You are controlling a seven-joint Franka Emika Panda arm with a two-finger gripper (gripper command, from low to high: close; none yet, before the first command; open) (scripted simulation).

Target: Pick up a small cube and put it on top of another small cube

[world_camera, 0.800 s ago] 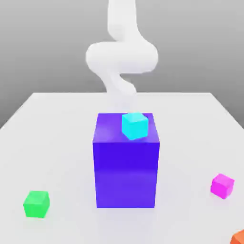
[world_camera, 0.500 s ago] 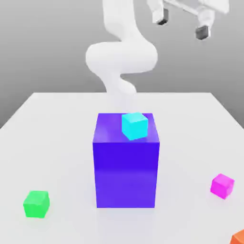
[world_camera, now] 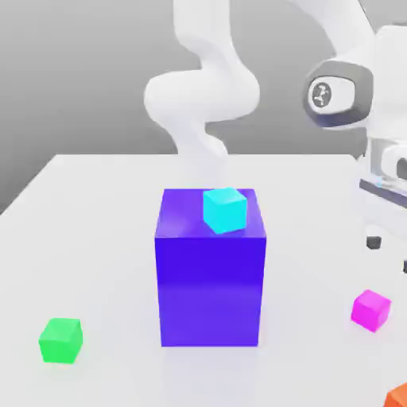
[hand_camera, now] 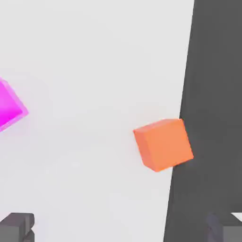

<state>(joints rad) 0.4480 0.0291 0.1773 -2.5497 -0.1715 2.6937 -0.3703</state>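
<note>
since half a second ago the arm has swung down from the upper edge of the exterior view to its right side, so the gripper (hand_camera: 123,227) now hangs low over the table's (world_camera: 95,238) right part; every cube sits where it did before. its dark fingertips (hand_camera: 16,226) stand spread wide with nothing between them, one at each lower corner of the hand view.

just below the hand, at about 4 o'clock from the big blue-purple block (world_camera: 211,278) in the exterior view, rests the small magenta cube (world_camera: 371,309), flat on the table and untouched. being a cube it has no long axis; it sits turned slightly, one vertical edge facing the camera.

an orange cube (hand_camera: 163,144) lies at the table's edge, partly overhanging it, near the magenta one. a cyan cube (world_camera: 224,210) sits on top of the block, toward its right front. a green cube (world_camera: 60,340) lies at roughly 8 o'clock from the block, well apart.
</note>
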